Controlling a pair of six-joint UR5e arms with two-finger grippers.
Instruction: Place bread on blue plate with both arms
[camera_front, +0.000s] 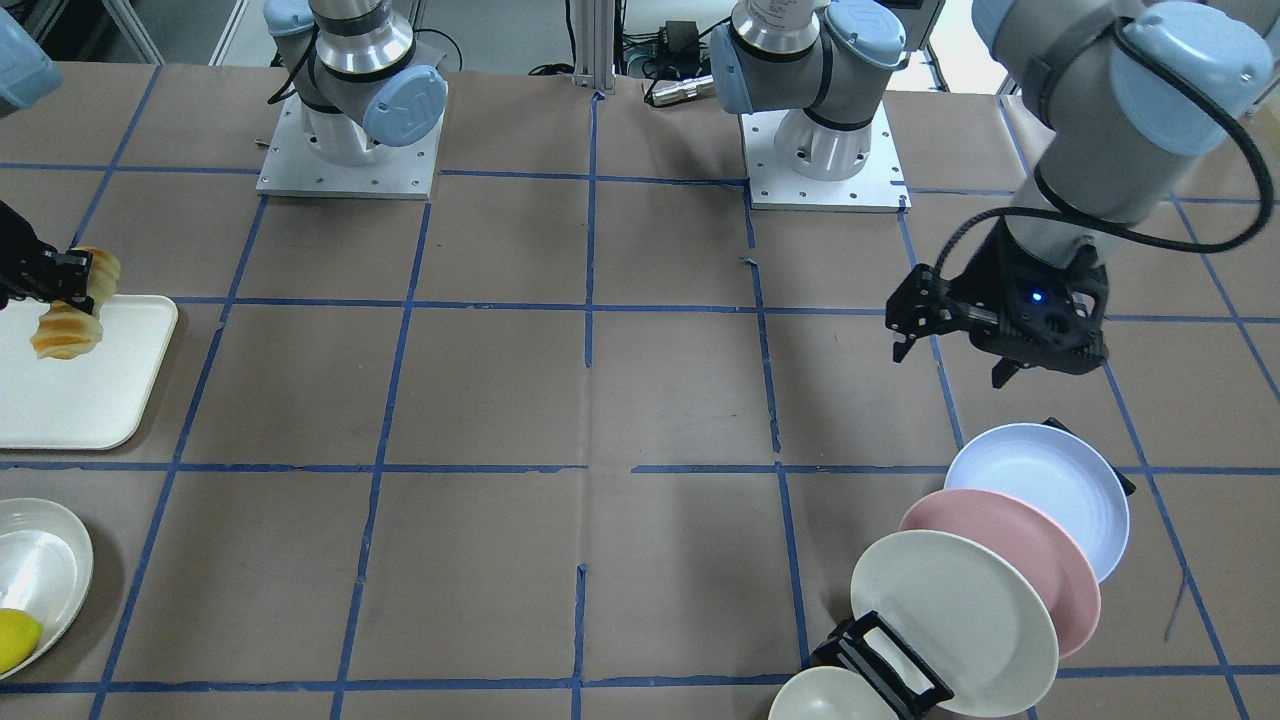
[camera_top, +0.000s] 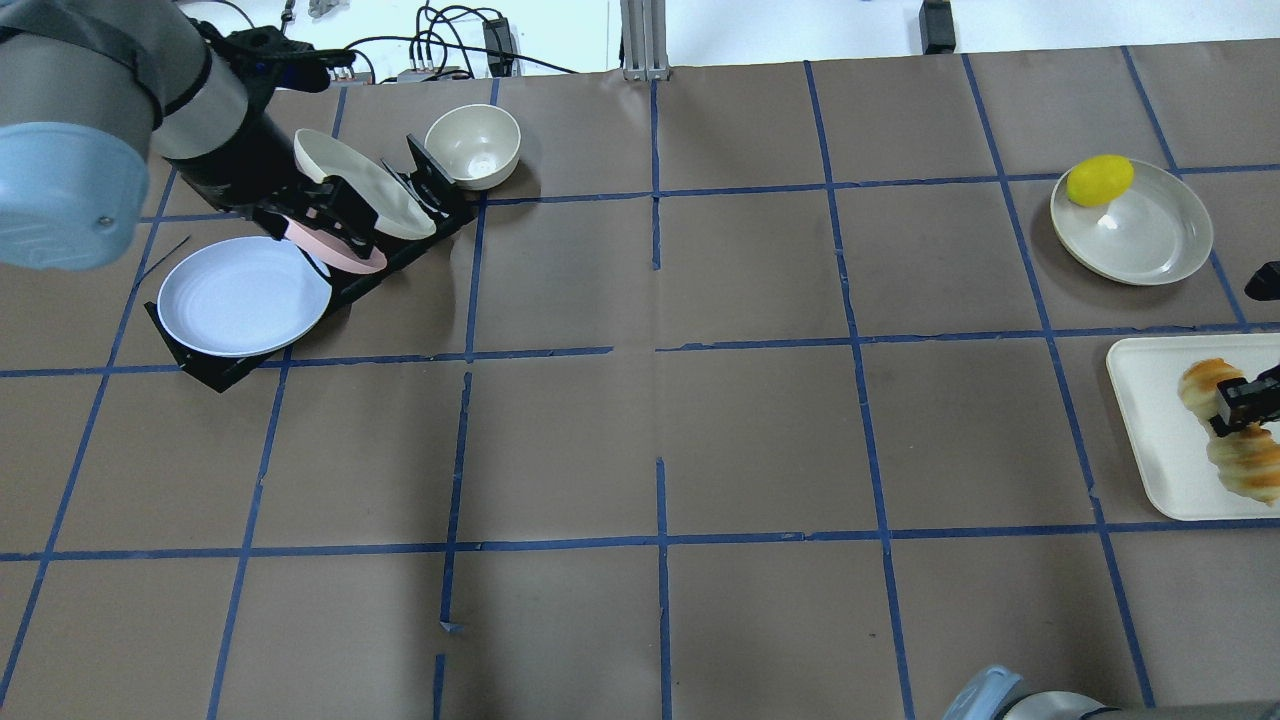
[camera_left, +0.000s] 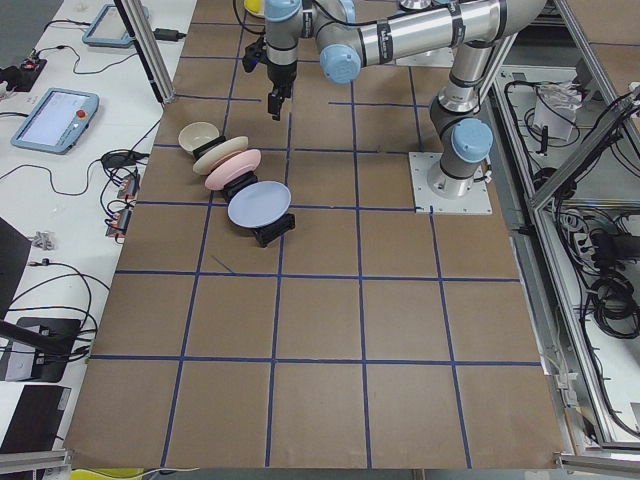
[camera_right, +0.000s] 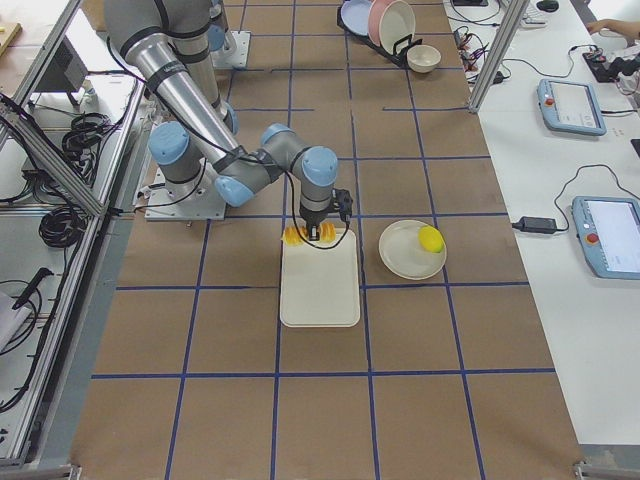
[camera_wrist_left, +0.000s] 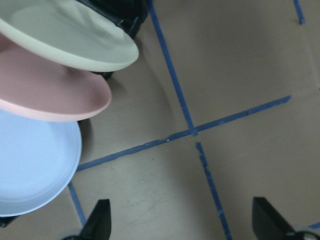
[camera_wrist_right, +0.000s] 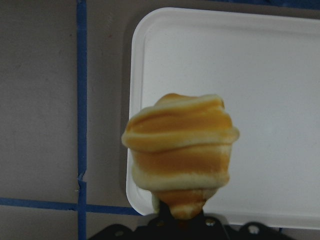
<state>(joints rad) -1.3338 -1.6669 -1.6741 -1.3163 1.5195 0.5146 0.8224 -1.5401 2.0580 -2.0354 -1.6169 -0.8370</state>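
Observation:
The bread (camera_front: 66, 331) is a striped orange and pale yellow roll. My right gripper (camera_front: 73, 287) is nearly shut across its middle, over the white tray (camera_front: 85, 400). In the right wrist view the bread (camera_wrist_right: 181, 150) fills the centre above the tray's corner (camera_wrist_right: 250, 65). The blue plate (camera_front: 1045, 485) leans at the end of a black rack (camera_front: 885, 665); it also shows in the overhead view (camera_top: 240, 295). My left gripper (camera_front: 955, 360) is open and empty, hovering just beyond the blue plate. In the left wrist view the blue plate (camera_wrist_left: 30, 175) lies left of the open fingertips (camera_wrist_left: 100, 222).
A pink plate (camera_front: 1010, 560) and a cream plate (camera_front: 950, 620) lean in the same rack next to the blue plate. A small cream bowl (camera_top: 472, 145) stands by the rack. A yellow lemon (camera_top: 1100, 180) lies in a cream dish (camera_top: 1140, 235) near the tray.

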